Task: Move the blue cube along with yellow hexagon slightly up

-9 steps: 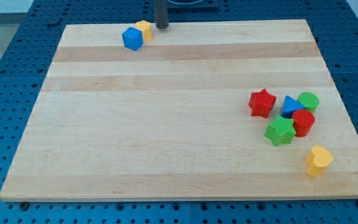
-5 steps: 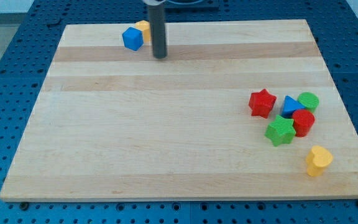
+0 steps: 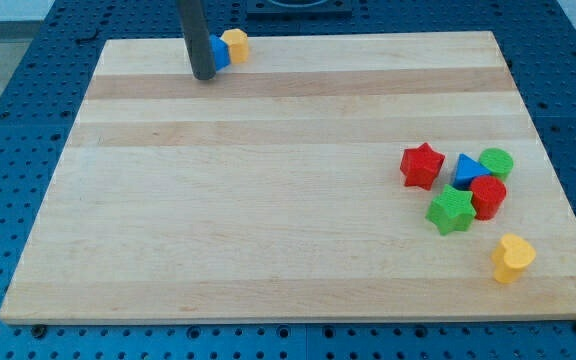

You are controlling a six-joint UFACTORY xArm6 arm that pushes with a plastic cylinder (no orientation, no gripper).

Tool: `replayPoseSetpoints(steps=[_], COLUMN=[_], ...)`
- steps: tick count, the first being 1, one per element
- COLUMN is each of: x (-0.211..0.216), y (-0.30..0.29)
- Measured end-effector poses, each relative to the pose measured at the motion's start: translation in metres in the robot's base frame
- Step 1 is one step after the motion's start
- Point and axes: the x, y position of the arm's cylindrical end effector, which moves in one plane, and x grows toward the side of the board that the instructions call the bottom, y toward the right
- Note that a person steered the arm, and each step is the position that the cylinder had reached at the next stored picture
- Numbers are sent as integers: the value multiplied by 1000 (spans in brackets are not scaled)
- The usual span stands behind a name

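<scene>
The blue cube (image 3: 221, 54) sits near the board's top edge, left of centre, mostly hidden behind my rod. The yellow hexagon (image 3: 235, 44) touches its right side, slightly higher in the view. My tip (image 3: 204, 75) rests on the wooden board (image 3: 268, 200) just below and left of the blue cube, close against it; I cannot tell whether it touches.
A cluster sits at the view's right: a red star (image 3: 421, 164), a blue triangle (image 3: 467, 169), a green cylinder (image 3: 496, 162), a red block (image 3: 488, 196) and a green star (image 3: 451, 210). A yellow heart (image 3: 513, 257) lies below them near the board's bottom right corner.
My tip moved from above-right of the pair, down past their right side, then left to the blue cube's lower left. The blue cube and yellow hexagon look barely shifted.
</scene>
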Motion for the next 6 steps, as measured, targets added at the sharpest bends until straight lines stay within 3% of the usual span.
replayPoseSetpoints(steps=[2, 6], x=[1, 2], y=[-30, 0])
